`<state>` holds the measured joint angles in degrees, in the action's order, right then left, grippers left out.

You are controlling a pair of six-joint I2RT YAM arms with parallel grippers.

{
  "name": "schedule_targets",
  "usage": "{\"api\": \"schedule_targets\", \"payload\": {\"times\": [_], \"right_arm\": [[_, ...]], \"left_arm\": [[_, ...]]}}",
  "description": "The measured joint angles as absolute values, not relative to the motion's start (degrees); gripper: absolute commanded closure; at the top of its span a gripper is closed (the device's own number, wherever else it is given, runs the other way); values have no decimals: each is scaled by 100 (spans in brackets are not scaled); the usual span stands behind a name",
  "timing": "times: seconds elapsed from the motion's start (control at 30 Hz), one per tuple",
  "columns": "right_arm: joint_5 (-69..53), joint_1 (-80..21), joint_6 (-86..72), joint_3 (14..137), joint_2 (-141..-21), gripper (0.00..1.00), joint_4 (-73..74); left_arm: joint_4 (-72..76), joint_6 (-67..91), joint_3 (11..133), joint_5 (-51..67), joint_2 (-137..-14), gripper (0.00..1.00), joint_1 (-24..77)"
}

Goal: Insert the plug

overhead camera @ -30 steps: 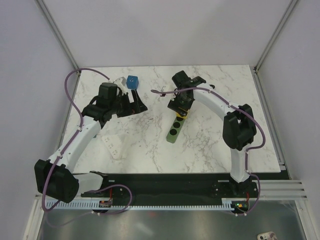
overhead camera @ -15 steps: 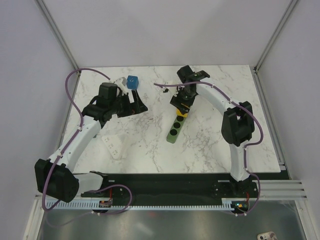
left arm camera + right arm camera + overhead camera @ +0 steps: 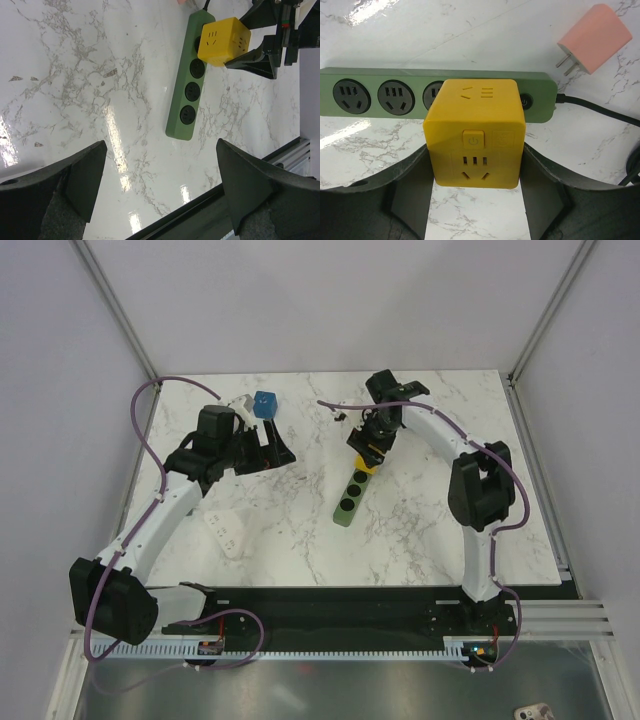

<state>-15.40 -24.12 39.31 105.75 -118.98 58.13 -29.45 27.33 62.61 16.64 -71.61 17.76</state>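
Marble table (image 3: 420,530), green power strip (image 3: 348,502) lying mid-table, near-end sockets bare. Right gripper (image 3: 475,170) clamps the yellow cube plug (image 3: 475,132) over the strip's far end; whether it is seated, can't tell. Left gripper (image 3: 160,150) spread wide, holding nothing. Blue cube (image 3: 264,404) far left, pink charger (image 3: 594,37) just beyond the strip.

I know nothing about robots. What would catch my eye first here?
The yellow cube stands out, clamped in the right gripper over the cord end of a green power strip in the middle of the table. Next comes a pink charger lying loose beside that end. Off to the left, the left gripper hangs open and empty.
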Motion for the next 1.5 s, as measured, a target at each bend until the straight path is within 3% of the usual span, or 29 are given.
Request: {"api": "schedule_targets", "payload": {"times": [1.5], "right_arm": [[-1452, -2434, 3909, 10628, -11898, 100, 5804]], "left_arm": [[-2945, 2733, 6261, 1708, -7161, 2, 1776]]}}
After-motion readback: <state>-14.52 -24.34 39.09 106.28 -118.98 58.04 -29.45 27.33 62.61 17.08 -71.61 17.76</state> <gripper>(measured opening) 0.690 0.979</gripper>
